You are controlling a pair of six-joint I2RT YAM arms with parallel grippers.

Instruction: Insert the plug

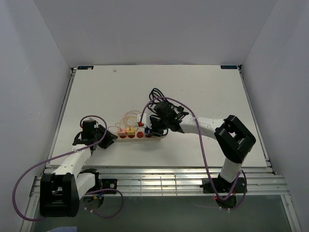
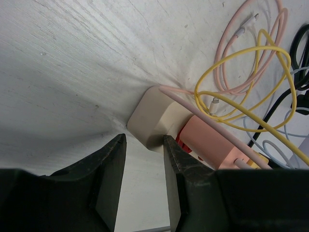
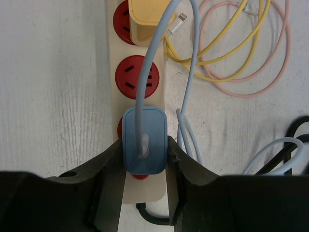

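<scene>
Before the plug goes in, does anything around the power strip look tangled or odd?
Nothing looks damaged. The blue plug has its blue cable draped across the empty red socket, and the yellow cable and pink cable lie in loose overlapping loops beside the power strip.

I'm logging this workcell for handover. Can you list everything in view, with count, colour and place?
table: one, white, under everything
power strip: one, beige, mid-table
pink plug: one, pink, strip's left end
yellow plug: one, yellow, beside the pink
free socket: one, red, between yellow and blue
blue plug: one, blue, strip's right end
pink cable: one, looped behind strip
yellow cable: one, looped there too
blue cable: one, pale, from blue plug
black cable: one, strip's right end
left claw: black, open, at strip's left end
right claw: black, gripping blue plug
</scene>
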